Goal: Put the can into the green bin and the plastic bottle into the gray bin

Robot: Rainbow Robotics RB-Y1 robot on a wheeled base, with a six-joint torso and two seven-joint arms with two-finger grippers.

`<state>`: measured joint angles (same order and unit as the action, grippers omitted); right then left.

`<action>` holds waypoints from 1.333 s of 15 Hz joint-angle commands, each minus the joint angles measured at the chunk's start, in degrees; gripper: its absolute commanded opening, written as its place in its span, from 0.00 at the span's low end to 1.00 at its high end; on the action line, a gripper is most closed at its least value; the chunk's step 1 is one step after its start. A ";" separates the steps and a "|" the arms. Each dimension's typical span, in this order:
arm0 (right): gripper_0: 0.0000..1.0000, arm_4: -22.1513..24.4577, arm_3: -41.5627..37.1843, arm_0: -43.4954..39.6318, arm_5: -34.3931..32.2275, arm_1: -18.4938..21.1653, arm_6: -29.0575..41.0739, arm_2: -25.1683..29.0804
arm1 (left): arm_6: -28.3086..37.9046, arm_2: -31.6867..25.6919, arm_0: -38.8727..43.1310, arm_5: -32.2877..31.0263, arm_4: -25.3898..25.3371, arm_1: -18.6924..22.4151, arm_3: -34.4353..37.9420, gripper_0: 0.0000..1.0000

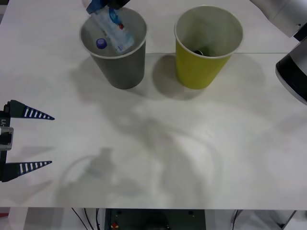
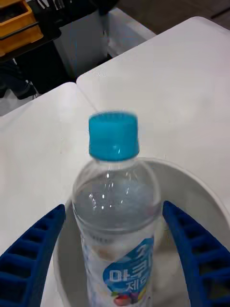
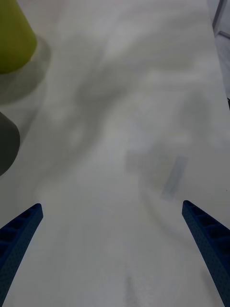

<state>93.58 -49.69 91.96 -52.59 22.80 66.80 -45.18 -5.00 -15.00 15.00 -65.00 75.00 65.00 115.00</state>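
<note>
My right gripper (image 1: 102,5) hangs over the gray bin (image 1: 120,72) at the back left, opening to let go of the plastic bottle (image 1: 116,31). In the right wrist view the bottle (image 2: 117,201) points its cyan cap up out of the bin's mouth (image 2: 201,192), and the gripper's fingers are on either side of the shoulders. A purple-blue cap (image 1: 101,43) shows inside the bin beside the bottle. To the right stands the green bin (image 1: 199,72), upright. A small dark shape (image 1: 198,51) lies at its bottom, and I cannot tell whether it is the can. My left gripper (image 1: 51,140) waits open at the table's left edge.
The white table (image 1: 158,143) spreads wide and bare in front of both bins. A seam (image 1: 268,52) between two tabletops runs behind the bins. The left wrist view shows the left gripper (image 3: 112,206) over bare table, with the green bin (image 3: 12,38) and the gray bin (image 3: 5,144) at one side.
</note>
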 commanded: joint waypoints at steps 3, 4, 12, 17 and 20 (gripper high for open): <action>1.00 -7.80 -5.77 -2.49 -5.24 6.29 -3.52 0.53 | 0.00 0.00 0.00 0.00 0.00 0.00 0.00 1.00; 1.00 -8.42 -10.78 -5.39 -6.30 9.36 -3.87 1.76 | 0.00 0.00 0.00 0.00 0.00 0.00 0.00 1.00; 1.00 -15.98 -42.86 -30.61 -6.39 27.73 -15.82 12.75 | 0.00 0.00 0.00 0.00 0.00 0.00 0.00 1.00; 1.00 -23.71 -47.78 -41.07 -9.82 33.71 -31.82 16.88 | 0.00 0.00 0.00 0.00 0.00 0.00 0.00 1.00; 1.00 -24.76 -47.78 -47.40 -14.91 33.80 -39.64 22.42 | 0.00 0.00 0.00 0.00 0.00 0.00 0.00 1.00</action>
<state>69.10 -97.51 46.30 -66.17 56.55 29.19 -24.21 -5.00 -15.00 15.00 -65.00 75.00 65.00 115.00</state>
